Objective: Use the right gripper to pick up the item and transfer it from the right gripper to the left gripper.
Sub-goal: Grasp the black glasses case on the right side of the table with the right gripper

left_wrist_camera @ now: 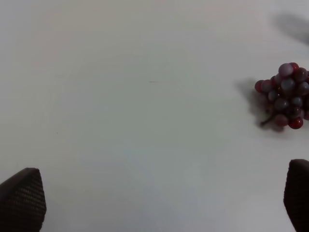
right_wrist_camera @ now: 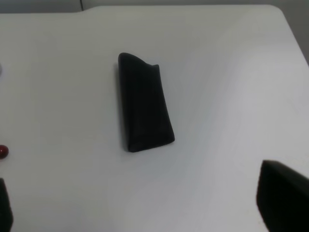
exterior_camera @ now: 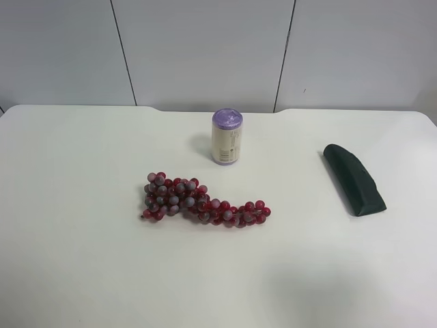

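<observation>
dark green and soft-looking, the pouch (exterior_camera: 354, 180) lies flat on the white table (exterior_camera: 82, 266) in the high view. it sits toward that view's right edge, slanted, well apart from everything else. the grapes (exterior_camera: 201, 200) sprawl near the middle of the table. the can (exterior_camera: 227, 137) stands upright just behind them with its purple lid up, near them but not touching.

from the right wrist we see the right gripper (right_wrist_camera: 144, 205) spread wide. only the tips of its two dark fingers (right_wrist_camera: 282, 198) show, with nothing between them. the pouch lies on the table out ahead of the hand, clear of both fingers. it is roughly in line with the gap, running lengthwise away from the hand at a slight slant, and it looks almost black here. a single red grape (right_wrist_camera: 2, 151) shows off to one finger's side, well apart from the pouch.

from the left wrist we see the left gripper (left_wrist_camera: 159, 200) spread wide too, its textured fingertips (left_wrist_camera: 21, 200) far apart over bare table, holding nothing. one end of the grapes sits ahead of this hand, off toward one finger's side, beyond that fingertip and apart from it.
</observation>
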